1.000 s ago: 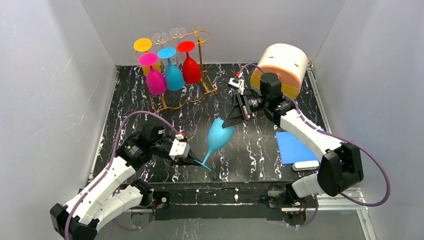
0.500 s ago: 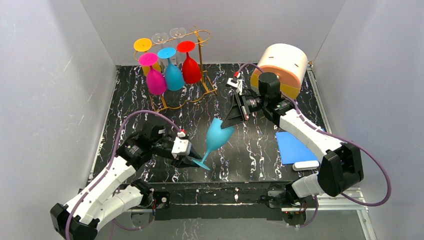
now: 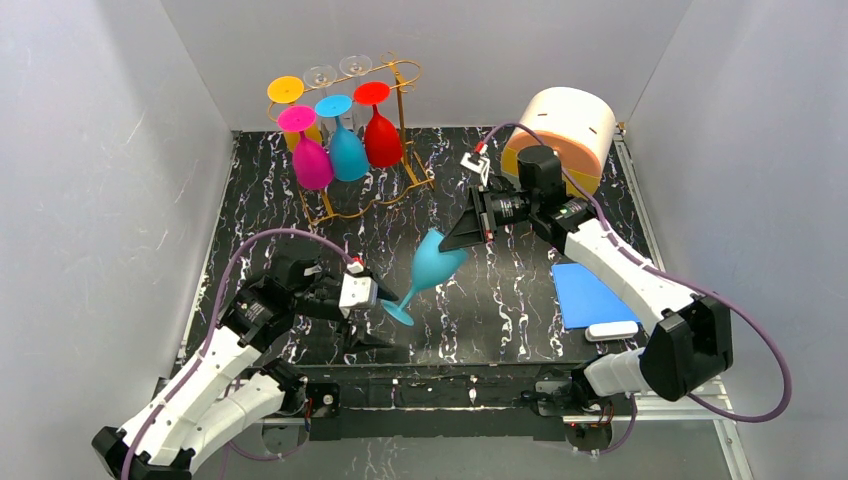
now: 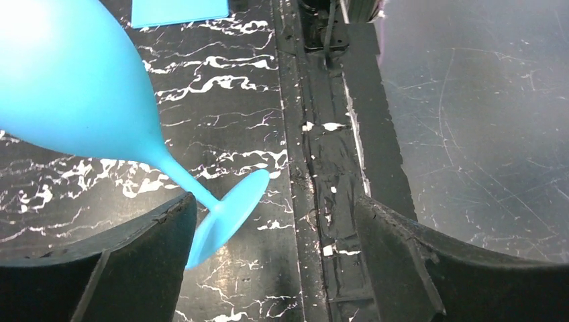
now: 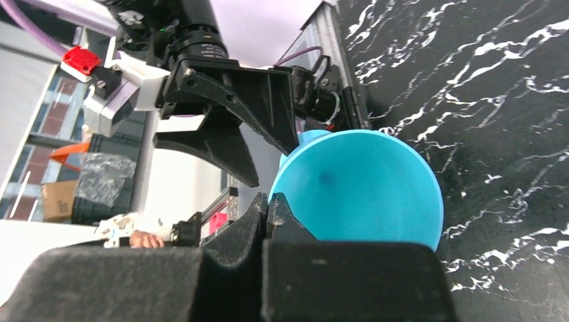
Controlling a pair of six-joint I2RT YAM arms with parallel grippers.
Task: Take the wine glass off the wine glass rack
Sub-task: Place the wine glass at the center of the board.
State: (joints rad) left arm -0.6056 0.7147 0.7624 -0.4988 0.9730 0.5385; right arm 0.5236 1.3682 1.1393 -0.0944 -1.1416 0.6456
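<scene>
A light blue wine glass point(image 3: 434, 266) hangs tilted over the middle of the table, with its foot point(image 3: 398, 312) low and to the left. My right gripper point(image 3: 463, 238) is shut on the rim of its bowl point(image 5: 362, 188), the jaws pinching the rim edge in the right wrist view point(image 5: 268, 201). My left gripper point(image 3: 384, 315) stands open around the foot point(image 4: 228, 213), which lies close to one of its fingers point(image 4: 144, 258). The gold wine glass rack point(image 3: 404, 82) stands at the back left, with pink point(image 3: 312, 162), blue point(image 3: 348, 152) and red point(image 3: 382, 140) glasses hanging from it.
A cream and orange round container point(image 3: 565, 130) sits at the back right behind the right arm. A blue flat pad point(image 3: 588, 294) with a white piece point(image 3: 612, 330) lies near the right front. Grey walls close in the left, back and right.
My left gripper has opened and let go of the glass's foot. The right gripper has shut on the rim, and the glass has shifted slightly up and left.
</scene>
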